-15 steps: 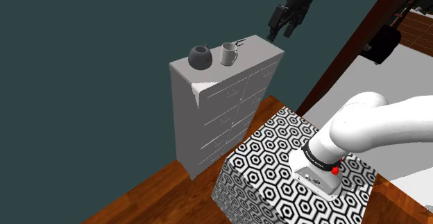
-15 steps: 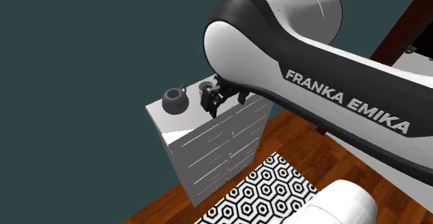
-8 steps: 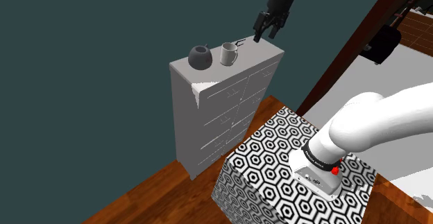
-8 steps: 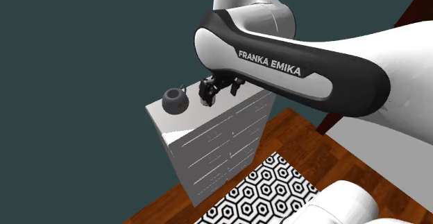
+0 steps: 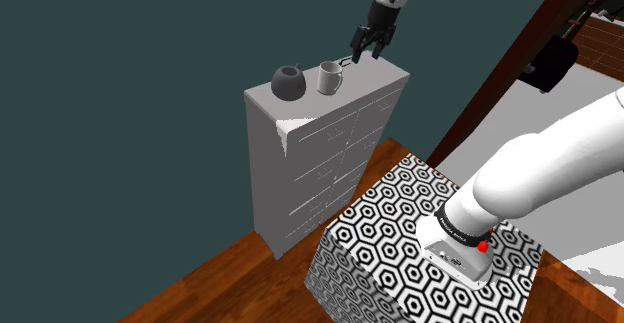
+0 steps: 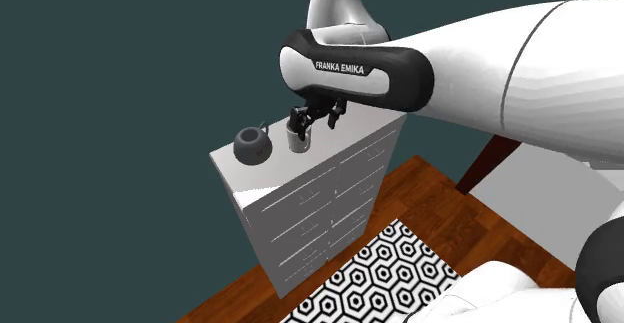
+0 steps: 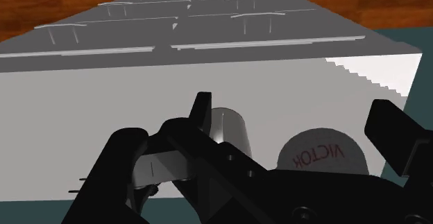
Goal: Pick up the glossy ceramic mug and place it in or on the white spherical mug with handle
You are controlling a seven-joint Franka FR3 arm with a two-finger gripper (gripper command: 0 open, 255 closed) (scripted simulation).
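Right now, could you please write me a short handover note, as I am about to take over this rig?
Claw: open, holding nothing, above the dresser, close to the pale mug but not touching it.
Things: the pale mug stands upright on the dresser top. The dark round mug stands beside it, a small gap between them.
Done: nothing grasped yet.
Left: grasp the pale mug, lift it, set it in or on the dark round mug.

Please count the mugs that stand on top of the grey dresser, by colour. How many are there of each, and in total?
Dark round mug: 1
Pale grey straight mug: 1
Total: 2
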